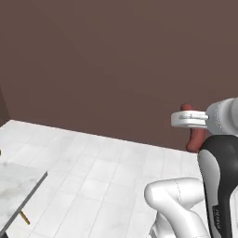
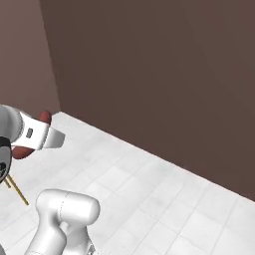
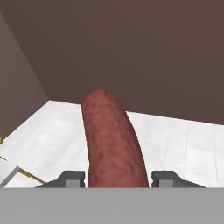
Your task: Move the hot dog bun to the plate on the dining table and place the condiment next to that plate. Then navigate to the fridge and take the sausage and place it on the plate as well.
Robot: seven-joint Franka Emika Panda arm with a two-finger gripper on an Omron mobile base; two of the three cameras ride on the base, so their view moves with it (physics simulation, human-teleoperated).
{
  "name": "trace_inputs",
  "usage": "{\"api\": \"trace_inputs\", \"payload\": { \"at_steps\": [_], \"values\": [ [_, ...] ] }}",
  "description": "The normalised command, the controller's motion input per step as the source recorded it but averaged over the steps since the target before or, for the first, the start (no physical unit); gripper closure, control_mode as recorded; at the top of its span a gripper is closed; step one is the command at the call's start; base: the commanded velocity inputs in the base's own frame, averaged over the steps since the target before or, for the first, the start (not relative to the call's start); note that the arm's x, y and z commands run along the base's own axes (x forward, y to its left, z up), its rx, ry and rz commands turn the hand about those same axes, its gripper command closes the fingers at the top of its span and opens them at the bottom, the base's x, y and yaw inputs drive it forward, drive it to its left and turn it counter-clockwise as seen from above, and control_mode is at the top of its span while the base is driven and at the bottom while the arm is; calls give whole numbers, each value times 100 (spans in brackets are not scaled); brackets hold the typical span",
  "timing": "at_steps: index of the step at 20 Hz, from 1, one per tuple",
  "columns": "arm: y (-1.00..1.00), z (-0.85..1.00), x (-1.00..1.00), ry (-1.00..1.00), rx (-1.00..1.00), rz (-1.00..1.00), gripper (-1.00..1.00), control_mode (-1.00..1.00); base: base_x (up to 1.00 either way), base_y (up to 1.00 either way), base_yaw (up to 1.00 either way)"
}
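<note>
Gripper (image 3: 117,179) closed on the sausage (image 3: 111,140): in the hand view the dark red-brown link stands up between the two finger tips, clamped low on its body, free end pointing away from the hand. Left base view: sausage (image 1: 195,135) shows above and below the white hand, carried high, clear of the floor. Right base view: only its ends peek out behind the gripper (image 2: 50,137).

Landmark, the dining table (image 1: 16,186): just a corner of its marble top shows, at the lower left of the left base view. Gripper and sausage well apart from it, off to its right, over pale floor tile. Brown wall beyond.

Step in hand, by my reading: the last leg, carrying the sausage from the fridge to the plate.

Next move calls for: drive the base round until the table top and plate come into frame, grip unchanged; then lower over the plate and release.
</note>
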Motion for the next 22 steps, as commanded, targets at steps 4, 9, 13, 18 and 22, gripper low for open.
{"api": "trace_inputs", "payload": {
  "at_steps": [4,9,13,18,22],
  "values": [
    [0,0,0,0,0,0,100,100,99,-16,59],
    [0,0,0,0,0,0,100,100,94,-20,60],
    [0,0,0,0,0,0,100,100,86,-26,60],
    [0,0,0,0,0,0,100,100,85,-30,59],
    [0,0,0,0,0,0,100,100,79,-40,56]
  ]
}}
